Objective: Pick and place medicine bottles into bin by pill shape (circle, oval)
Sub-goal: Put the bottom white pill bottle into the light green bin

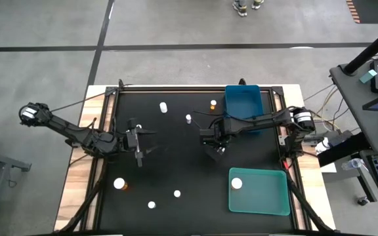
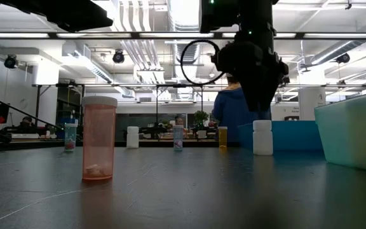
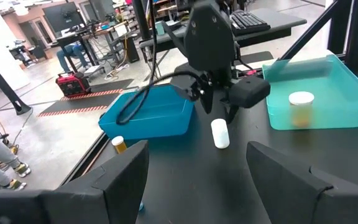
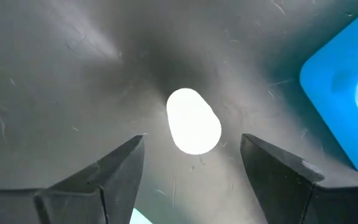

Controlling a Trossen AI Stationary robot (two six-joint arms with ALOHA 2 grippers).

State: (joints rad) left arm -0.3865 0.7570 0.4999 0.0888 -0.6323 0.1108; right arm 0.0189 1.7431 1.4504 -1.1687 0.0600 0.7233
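the right gripper [image 4: 191, 171] hangs with jaws spread directly over a white bottle [image 4: 193, 121] at table centre, the blue bin [image 1: 243, 105] at its one o'clock. it should descend straight and close around the cap evenly. the left gripper [image 1: 138, 155] waits open at nine o'clock.

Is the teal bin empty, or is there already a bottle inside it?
Not empty: the teal bin holds one white-capped bottle, standing near its corner.
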